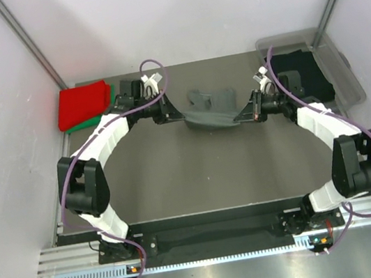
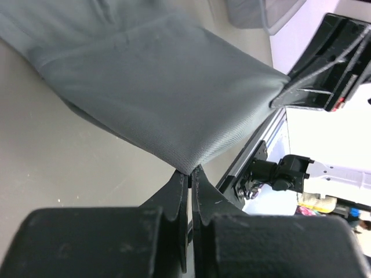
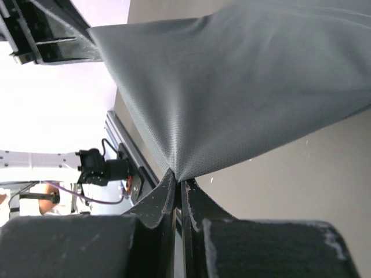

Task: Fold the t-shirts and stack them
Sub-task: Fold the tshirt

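Note:
The dark grey t-shirt [image 1: 211,110] hangs stretched between both grippers above the table's far middle. My left gripper [image 1: 176,117] is shut on its left corner; the wrist view shows the cloth [image 2: 168,87] pinched at the fingertips [image 2: 190,172]. My right gripper [image 1: 246,114] is shut on its right corner, with the cloth [image 3: 243,92] pinched at the tips [image 3: 178,176]. A folded red t-shirt [image 1: 83,104] lies on a green one [image 1: 92,121] at the far left. A black t-shirt [image 1: 306,74] lies in the tub.
A clear plastic tub [image 1: 345,78] stands at the far right. White walls enclose the grey table [image 1: 205,171] on three sides. A black rail [image 1: 214,230] runs along the near edge by the arm bases.

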